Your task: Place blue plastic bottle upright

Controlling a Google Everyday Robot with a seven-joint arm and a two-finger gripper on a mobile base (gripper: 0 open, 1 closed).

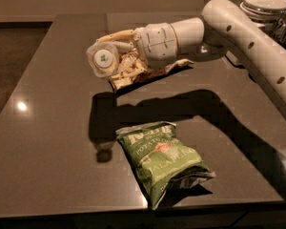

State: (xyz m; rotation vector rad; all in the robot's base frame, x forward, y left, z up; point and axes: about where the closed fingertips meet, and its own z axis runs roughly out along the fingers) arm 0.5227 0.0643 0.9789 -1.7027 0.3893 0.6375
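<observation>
The desk (47, 128) is the biggest thing here. It is dark and shiny, and it runs from the near edge to the far wall. A small spot of light shines on its left side.

My arm (243, 37) is next. It is fat and white. It comes in from the right side and reaches across the far part of the desk toward the left. It throws a long dark shadow (181, 109) on the desk in the middle.

A green chip bag (164, 159) lies flat near the front edge of the desk, well apart from my arm. A brown chip bag (128, 78) lies farther back. I can only see part of it, because my arm is in front of it.

A white jar with a lid (266, 4) stands in the far right corner.

My end effector (112, 49) is at the far left part of the desk, up in the air above the brown chip bag. Its fingers are pinching the blue plastic bottle (115, 56), one on each side.

The blue plastic bottle is off the desk and lies on its side in my grip. Its white cap (103, 59) points toward the camera. The cap has a little green mark on it.
</observation>
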